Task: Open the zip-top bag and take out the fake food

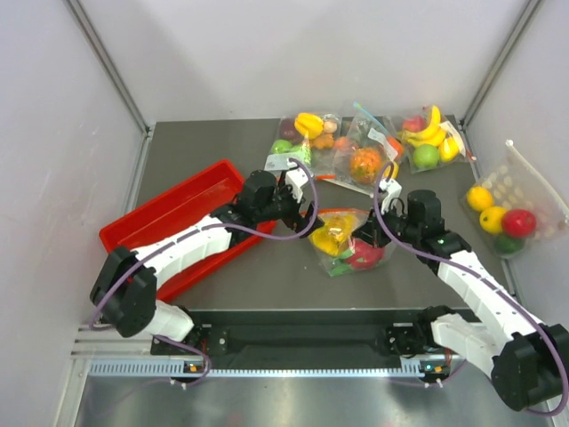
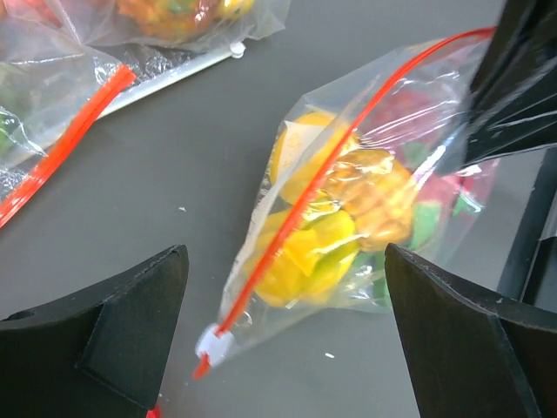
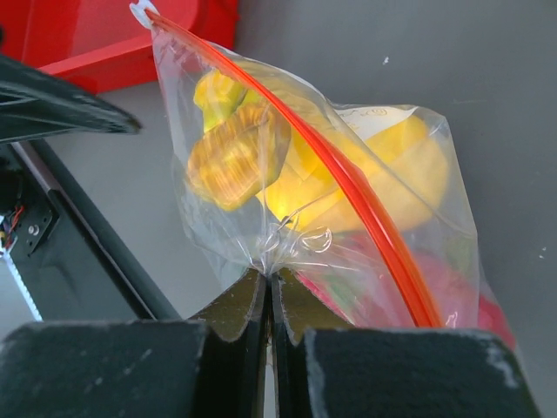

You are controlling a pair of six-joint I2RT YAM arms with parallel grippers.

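Note:
The zip-top bag (image 1: 349, 240) lies mid-table, clear and crumpled, with a red-orange zip strip (image 3: 348, 192) and a white slider (image 2: 213, 344) at its end. Inside it are a yellow banana (image 3: 383, 165), a ribbed yellow-orange fruit (image 3: 231, 161) and a pink-red dragon fruit (image 3: 452, 287). My right gripper (image 3: 271, 279) is shut on a pinch of the bag's plastic just below the zip strip; it shows at the bag's right side in the top view (image 1: 378, 233). My left gripper (image 2: 285, 261) is open and empty, hovering over the bag's slider end, at the bag's upper left (image 1: 307, 203).
A red tray (image 1: 178, 213) sits left of the bag under the left arm. Several other bags of fake fruit lie along the back (image 1: 311, 138), (image 1: 369, 158), (image 1: 431, 138). A dotted pouch (image 1: 511, 209) lies at the right wall. Another red zip strip (image 2: 70, 144) lies on a bag at the back.

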